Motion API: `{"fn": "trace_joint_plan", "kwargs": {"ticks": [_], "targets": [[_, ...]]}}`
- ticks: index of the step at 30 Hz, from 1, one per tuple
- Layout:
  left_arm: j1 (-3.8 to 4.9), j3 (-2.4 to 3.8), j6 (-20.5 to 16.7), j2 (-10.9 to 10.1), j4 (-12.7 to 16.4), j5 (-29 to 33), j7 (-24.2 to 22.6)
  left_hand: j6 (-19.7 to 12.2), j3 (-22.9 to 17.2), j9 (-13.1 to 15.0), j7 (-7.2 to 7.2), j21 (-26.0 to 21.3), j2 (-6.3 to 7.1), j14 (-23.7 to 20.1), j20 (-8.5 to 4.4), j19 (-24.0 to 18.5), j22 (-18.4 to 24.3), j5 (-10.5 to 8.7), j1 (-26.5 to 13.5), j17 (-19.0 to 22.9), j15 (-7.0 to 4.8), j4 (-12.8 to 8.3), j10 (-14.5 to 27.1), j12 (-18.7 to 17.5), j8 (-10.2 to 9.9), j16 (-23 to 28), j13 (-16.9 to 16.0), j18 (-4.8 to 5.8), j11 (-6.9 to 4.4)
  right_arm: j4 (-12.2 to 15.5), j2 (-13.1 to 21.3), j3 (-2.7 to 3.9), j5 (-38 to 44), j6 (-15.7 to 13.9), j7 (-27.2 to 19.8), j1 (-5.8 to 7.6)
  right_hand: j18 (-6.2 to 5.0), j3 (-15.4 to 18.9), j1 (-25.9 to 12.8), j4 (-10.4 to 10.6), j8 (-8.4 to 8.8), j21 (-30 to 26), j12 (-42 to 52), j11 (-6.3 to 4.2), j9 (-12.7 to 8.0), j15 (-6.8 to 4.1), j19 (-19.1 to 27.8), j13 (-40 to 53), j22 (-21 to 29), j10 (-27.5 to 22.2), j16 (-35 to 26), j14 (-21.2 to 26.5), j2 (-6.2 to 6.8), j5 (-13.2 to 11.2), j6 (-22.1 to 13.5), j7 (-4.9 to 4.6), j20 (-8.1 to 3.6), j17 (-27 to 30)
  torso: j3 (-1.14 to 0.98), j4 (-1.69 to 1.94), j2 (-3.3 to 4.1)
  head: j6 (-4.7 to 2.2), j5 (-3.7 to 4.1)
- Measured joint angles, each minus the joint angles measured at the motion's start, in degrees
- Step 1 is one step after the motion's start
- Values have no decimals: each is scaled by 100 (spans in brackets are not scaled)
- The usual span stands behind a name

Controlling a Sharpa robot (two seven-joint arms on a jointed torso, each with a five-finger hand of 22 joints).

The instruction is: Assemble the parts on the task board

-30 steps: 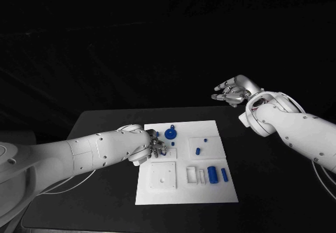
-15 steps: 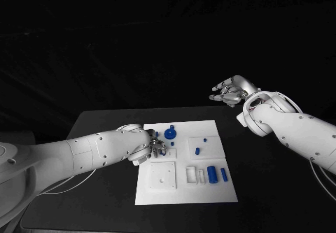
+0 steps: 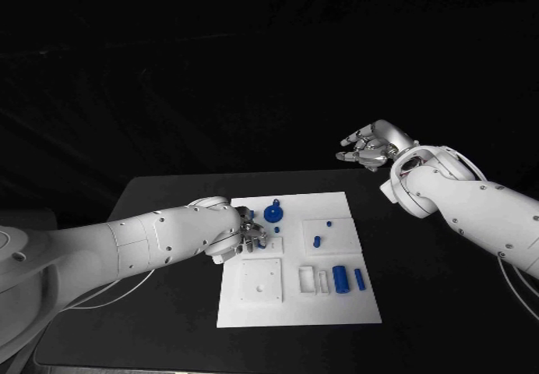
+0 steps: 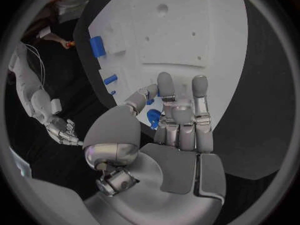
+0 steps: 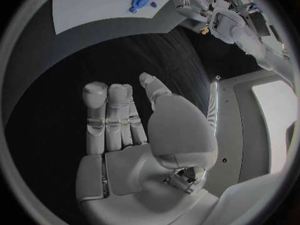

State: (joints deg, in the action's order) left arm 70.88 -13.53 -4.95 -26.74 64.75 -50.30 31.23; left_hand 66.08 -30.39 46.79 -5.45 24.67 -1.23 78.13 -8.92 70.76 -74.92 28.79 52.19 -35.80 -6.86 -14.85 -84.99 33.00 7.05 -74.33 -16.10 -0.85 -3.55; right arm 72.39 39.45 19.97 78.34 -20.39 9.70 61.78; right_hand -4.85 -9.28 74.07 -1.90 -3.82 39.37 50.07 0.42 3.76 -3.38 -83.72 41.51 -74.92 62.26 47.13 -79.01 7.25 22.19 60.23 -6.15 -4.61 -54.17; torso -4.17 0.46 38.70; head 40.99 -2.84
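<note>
The white task board [image 3: 337,209] lies mid-table. My left hand [image 3: 239,234] rests over its left edge, and its thumb and fingers [image 4: 165,87] close around a small blue part [image 4: 154,118], which also shows at the fingertips [image 3: 261,242]. A round blue part [image 3: 275,212] stands just beyond that hand and appears again in the right wrist view [image 5: 140,0]. Two small blue parts [image 3: 318,241] sit mid-board, and two blue cylinders [image 3: 340,278] lie in the near right corner. My right hand [image 3: 368,147] hangs high past the table's far right edge, fingers apart and holding nothing [image 5: 125,130].
Raised white blocks [image 3: 261,280] and a slotted holder [image 3: 308,279] occupy the board's near half. Black table [image 3: 168,202] surrounds the board, with bare surface on the left and at the back. My right forearm [image 3: 472,210] slants over the table's right side.
The right hand has drifted slightly to the left in the air. The left hand stays at the board's left edge on the blue part.
</note>
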Motion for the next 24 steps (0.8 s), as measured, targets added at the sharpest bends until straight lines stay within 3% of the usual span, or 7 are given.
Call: {"fn": "trace_joint_plan", "kwargs": {"ticks": [5,24], "targets": [[2,2,26,2,0,10,-1,4,50,13,3,-23,-8,22,13,13,0,-175,8,-38,-16,50,-1,0,9,0,0,0,0,-8,-6,0,4,9,3,0,0,0,0,0,0,0,0,0,0,0,0,0,0,0,0,0,0,0,0,0,0,0,1,3,-1,1,0],[13,8,104,92,-119,2,0,40,68,34,7,-45,-13,105,21,20,1,-200,14,-73,-42,66,-2,28,11,0,12,0,0,-22,-16,-1,12,32,8,0,-1,-47,0,-16,0,0,0,0,0,0,0,0,1,0,0,0,0,0,0,0,0,0,3,-1,-1,2,-13]]}}
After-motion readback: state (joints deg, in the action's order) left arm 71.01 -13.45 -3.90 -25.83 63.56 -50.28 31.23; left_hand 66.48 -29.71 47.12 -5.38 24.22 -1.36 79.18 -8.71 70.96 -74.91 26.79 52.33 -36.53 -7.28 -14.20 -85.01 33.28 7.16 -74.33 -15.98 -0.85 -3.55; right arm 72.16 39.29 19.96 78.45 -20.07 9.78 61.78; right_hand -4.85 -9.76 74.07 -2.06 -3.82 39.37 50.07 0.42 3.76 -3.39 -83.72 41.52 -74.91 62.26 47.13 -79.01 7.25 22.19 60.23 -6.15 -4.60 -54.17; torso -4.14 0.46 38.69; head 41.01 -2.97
